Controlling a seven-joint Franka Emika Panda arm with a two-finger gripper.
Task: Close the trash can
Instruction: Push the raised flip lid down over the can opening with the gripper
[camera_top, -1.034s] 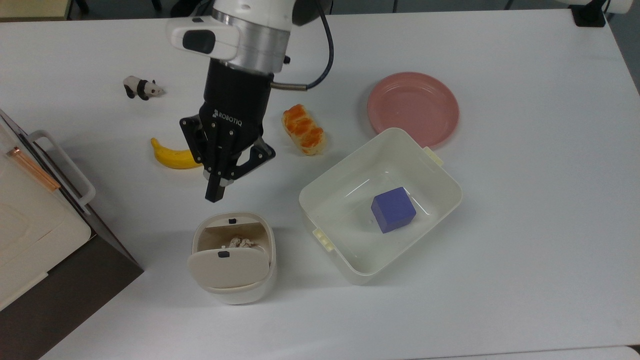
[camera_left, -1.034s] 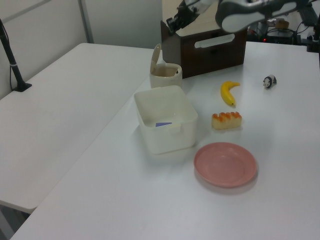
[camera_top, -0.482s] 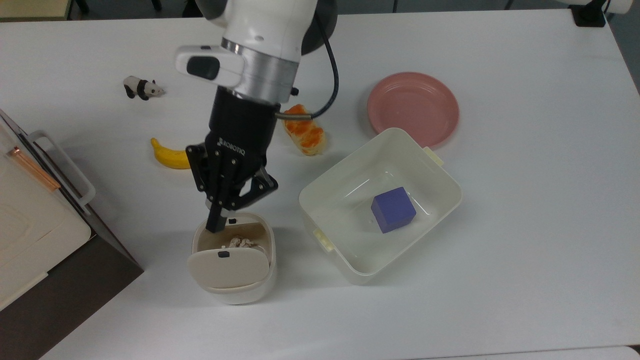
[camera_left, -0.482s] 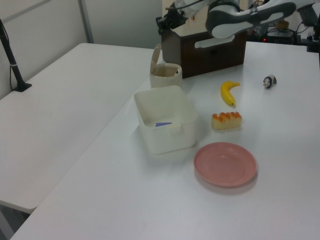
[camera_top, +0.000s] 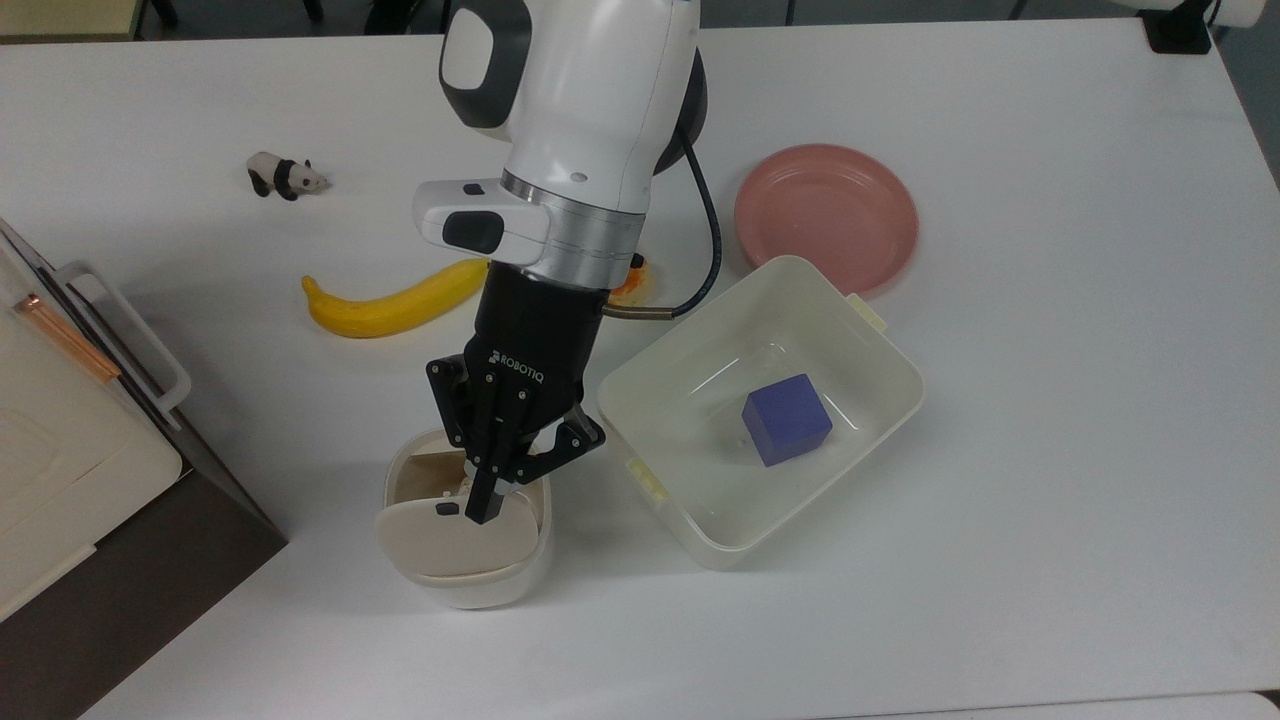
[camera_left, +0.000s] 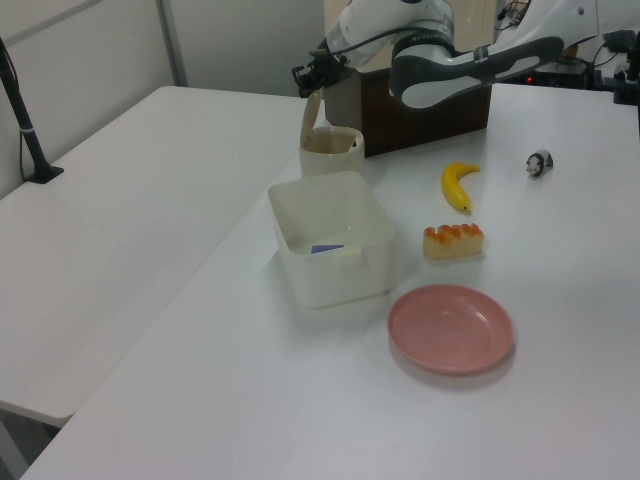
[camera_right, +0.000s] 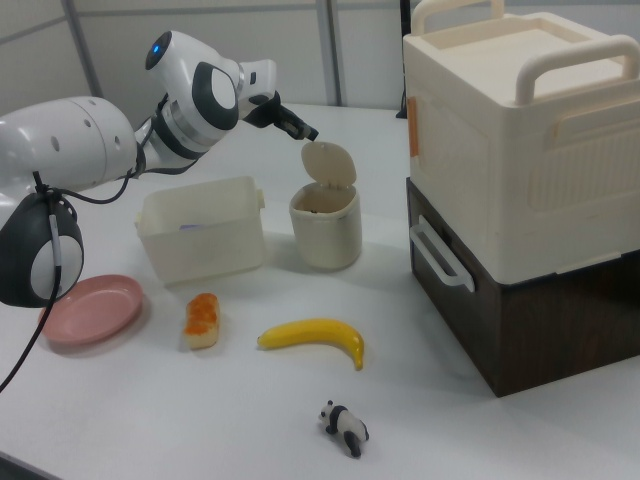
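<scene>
Rounded-square cream plastic trash can (camera_top: 468, 560), smooth beige lid (camera_top: 455, 535) upright; the tool (camera_top: 487, 512), fingers pinched together and empty, hangs over its rim, bare worktop (camera_top: 1050, 420) beyond.

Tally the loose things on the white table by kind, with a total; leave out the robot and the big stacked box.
Containers: 2, trash can, white tub
Toy food: 2, banana, bread
Plates: 1, pink plate
Blocks: 1, blue cube
Figurines: 1, panda
Total: 7
</scene>
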